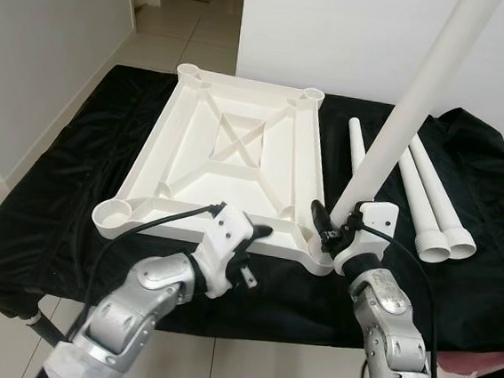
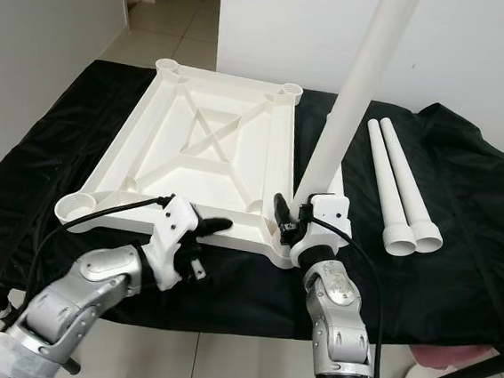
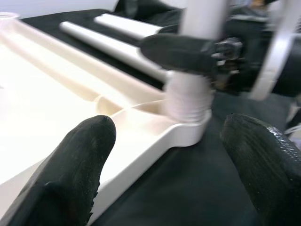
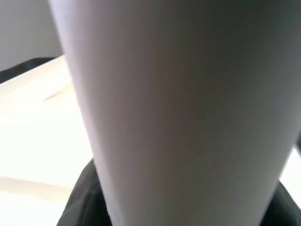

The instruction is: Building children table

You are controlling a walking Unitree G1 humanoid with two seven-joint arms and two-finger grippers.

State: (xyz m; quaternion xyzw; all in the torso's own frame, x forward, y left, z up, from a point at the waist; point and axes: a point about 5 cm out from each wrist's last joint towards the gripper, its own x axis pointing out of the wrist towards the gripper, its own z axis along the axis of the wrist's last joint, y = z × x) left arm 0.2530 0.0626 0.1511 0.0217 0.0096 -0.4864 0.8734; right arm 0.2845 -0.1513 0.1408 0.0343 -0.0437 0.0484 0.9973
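A white tabletop lies upside down on a black cloth. A long white leg stands tilted with its threaded end in the near right corner socket. My right gripper is shut on this leg just above the socket, and the leg looms close in the right wrist view. My left gripper is open at the tabletop's near edge, left of that corner, with nothing between its fingers.
Three loose white legs lie on the cloth right of the tabletop. The sockets at the near left and far corners stand bare. A white wall rises behind. Tiled floor lies to the left, and a pink object sits low right.
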